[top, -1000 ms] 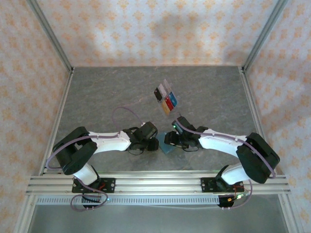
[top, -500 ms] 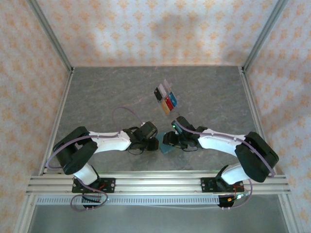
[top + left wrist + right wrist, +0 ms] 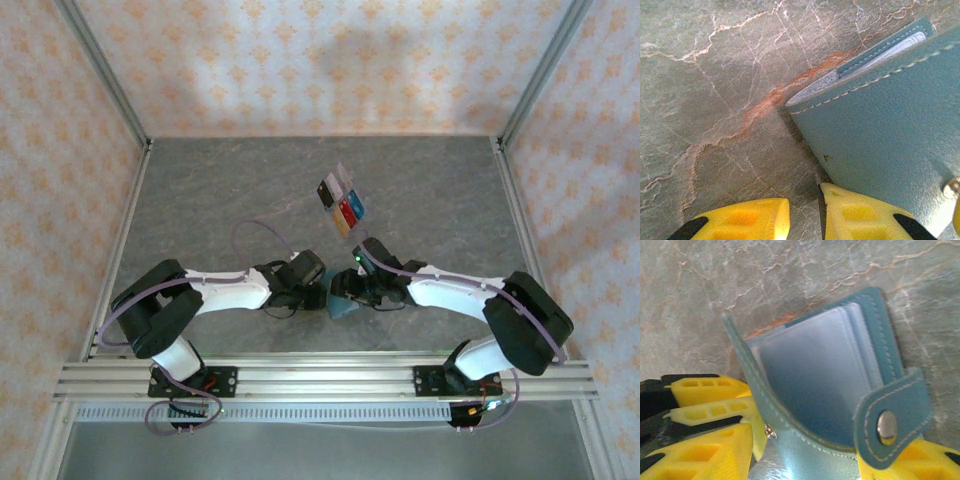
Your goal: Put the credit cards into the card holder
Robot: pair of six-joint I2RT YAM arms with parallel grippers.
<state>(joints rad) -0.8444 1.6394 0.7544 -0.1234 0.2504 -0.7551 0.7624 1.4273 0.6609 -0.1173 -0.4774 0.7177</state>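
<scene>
Checking in: wallet (image 3: 815, 370) sits open at my worktop's (image 3: 220, 200) near middle, between both arms. Left pincer (image 3: 804, 200) is pinched on its cover edge. Right pincer (image 3: 810, 460) straddles it, spread wide; can't tell if it's gripping. Cards (image 3: 342, 206) lie farther back.

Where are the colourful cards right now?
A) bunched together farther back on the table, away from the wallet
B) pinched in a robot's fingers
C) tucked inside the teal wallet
A: the cards sit together farther back on the table, well apart from the open wallet.
</scene>
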